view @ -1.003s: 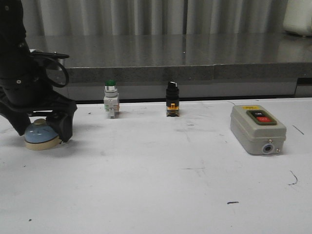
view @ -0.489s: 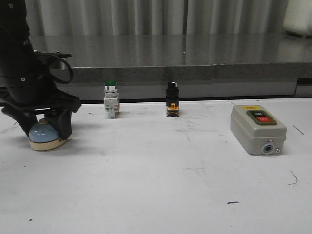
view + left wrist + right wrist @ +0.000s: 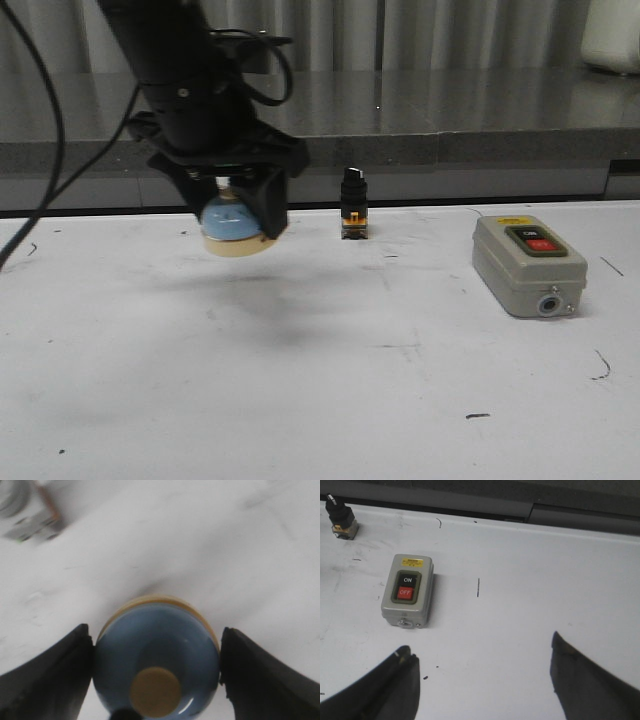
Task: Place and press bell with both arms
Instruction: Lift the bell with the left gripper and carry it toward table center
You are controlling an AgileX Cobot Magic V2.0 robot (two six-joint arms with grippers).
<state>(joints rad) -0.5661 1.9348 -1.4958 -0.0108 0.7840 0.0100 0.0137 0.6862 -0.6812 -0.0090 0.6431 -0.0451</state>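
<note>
We've got the bell clamped in the left gripper, lifted off the table. Right gripper fingers spread, empty, near the switch box.

The left arm runs off the top edge of the front view, and its gripper covers the upper part of the bell. In the left wrist view a blurred switch is cut off at the corner. The right gripper's finger bases run off the picture's edge.
</note>
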